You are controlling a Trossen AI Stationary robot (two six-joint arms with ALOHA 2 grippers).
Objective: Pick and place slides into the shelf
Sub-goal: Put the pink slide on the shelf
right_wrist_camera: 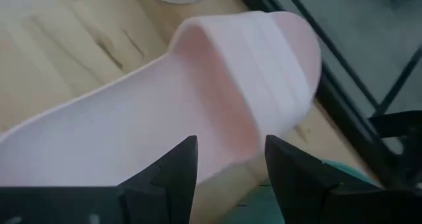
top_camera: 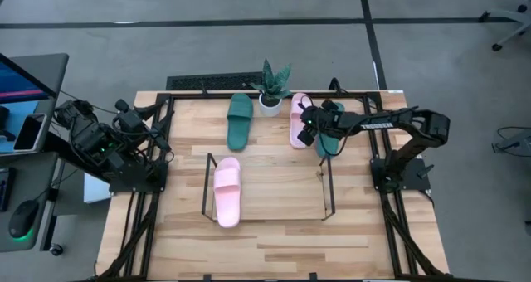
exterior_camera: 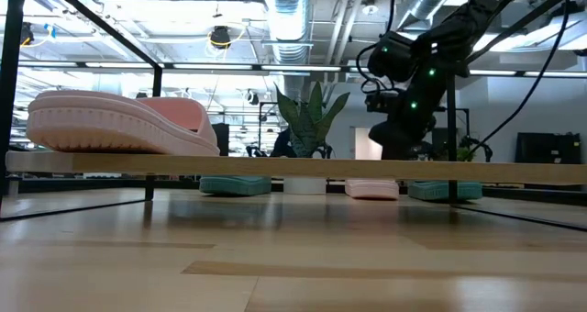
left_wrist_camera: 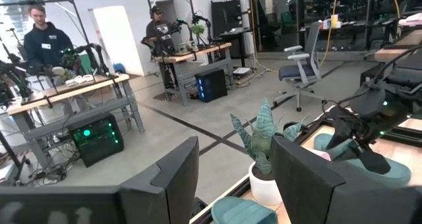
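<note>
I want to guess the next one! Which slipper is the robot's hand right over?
The pink slide beside the potted plant: the right gripper hovers open above it. The other pink one already sits on the shelf.

Grey concrete floor (top_camera: 249, 50), exposed ceiling ducts (exterior_camera: 293, 23), workbenches (left_wrist_camera: 66, 92), office chair (left_wrist_camera: 300, 72), possibly glass partitions.

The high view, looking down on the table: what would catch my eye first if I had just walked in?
Probably the pale pink slide lying alone on the black wire shelf at mid-table. Next, the right end effector reaching out over the second pink slide near the far edge, its fingers open and nothing held. Beside that slide stands a small potted plant, with a dark green slide on its other side.
</note>
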